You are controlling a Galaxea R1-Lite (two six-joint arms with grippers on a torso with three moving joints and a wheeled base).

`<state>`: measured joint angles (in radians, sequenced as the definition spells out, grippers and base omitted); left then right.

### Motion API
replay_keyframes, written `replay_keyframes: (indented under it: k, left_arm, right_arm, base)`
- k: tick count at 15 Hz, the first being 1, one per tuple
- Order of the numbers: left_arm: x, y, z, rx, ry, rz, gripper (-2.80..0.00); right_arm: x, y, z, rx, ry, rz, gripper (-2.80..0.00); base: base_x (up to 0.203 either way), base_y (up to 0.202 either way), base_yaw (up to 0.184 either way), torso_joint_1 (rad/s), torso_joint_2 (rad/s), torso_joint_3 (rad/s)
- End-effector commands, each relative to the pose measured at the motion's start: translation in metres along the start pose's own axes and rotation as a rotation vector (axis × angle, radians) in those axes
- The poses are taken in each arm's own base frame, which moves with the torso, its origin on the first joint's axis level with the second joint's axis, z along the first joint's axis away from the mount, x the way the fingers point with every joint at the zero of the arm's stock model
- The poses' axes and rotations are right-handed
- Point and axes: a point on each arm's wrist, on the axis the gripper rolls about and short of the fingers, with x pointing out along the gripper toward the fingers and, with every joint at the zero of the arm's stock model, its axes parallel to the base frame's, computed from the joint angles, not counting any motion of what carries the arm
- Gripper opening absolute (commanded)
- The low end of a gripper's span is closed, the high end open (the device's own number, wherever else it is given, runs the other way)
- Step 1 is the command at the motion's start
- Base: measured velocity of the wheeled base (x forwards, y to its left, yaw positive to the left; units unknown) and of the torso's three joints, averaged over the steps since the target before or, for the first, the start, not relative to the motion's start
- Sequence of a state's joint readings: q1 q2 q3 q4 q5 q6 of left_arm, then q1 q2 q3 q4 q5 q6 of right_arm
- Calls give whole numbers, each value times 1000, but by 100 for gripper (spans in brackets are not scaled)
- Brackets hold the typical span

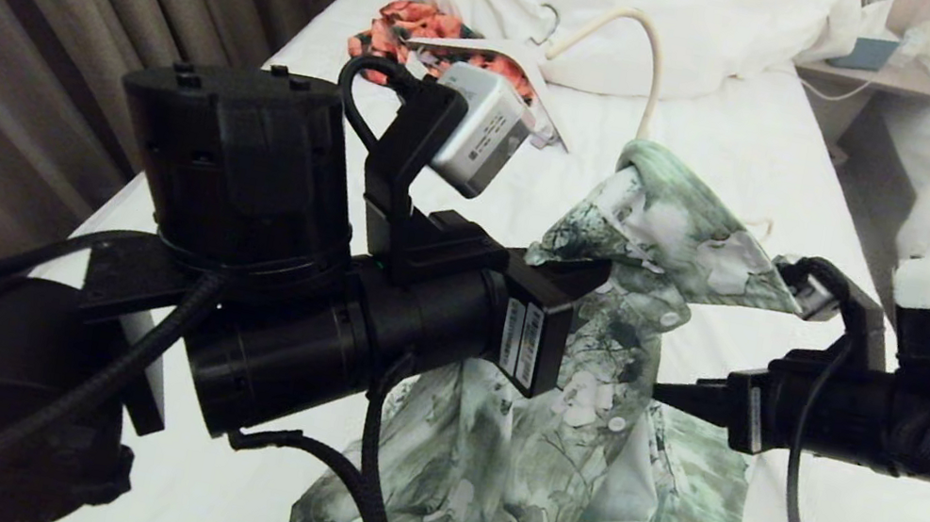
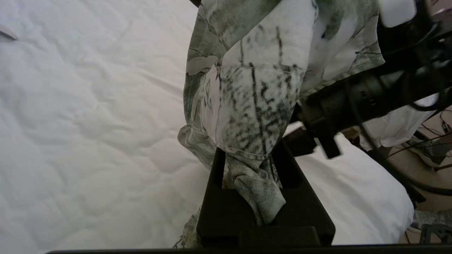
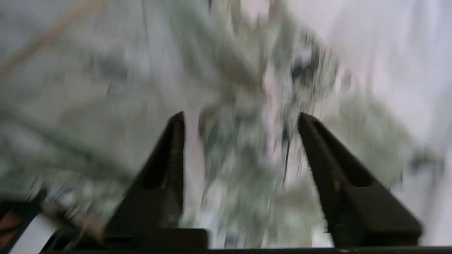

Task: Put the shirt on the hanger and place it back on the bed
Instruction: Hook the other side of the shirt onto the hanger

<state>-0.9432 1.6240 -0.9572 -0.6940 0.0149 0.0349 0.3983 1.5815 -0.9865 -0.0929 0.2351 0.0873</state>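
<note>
Green-printed shirt [image 1: 604, 343] hangs pinched in left gripper [image 2: 252, 165]; right gripper [image 3: 240, 148] gapes beside it, probably regrasping; hanger [image 1: 645, 54] insertion comes next.

The shirt's lower part lies on the bed [image 1: 813, 514], the hanger [image 1: 645, 54] behind it.

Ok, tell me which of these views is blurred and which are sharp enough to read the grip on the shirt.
Right wrist view: heavily smeared, the shirt only green-white streaks between the open right gripper. Left wrist view: sharp, the left gripper visibly shut on a fold of fabric. Head view: clear but dim and warm-lit, with the hanger readable above the cloth, over the bed.
</note>
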Motion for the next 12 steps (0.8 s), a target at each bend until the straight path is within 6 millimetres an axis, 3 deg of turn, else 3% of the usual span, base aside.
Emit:
replay_keyframes:
  k: [1, 7, 12]
  left_arm:
    - [0, 2, 1, 0, -5, 7, -280]
    - [0, 2, 2, 0, -11, 7, -280]
    - [0, 2, 2, 0, -11, 8, -280]
  right_arm:
    - [19, -5, -7, -19, 5, 3, 0]
    - [40, -3, -6, -68, -21, 72, 0]
    - [46, 5, -4, -82, -49, 112, 0]
  base:
    - [0, 0, 0, 0, 0, 0]
    - [0, 0, 0, 0, 0, 0]
    - [0, 0, 0, 0, 0, 0]
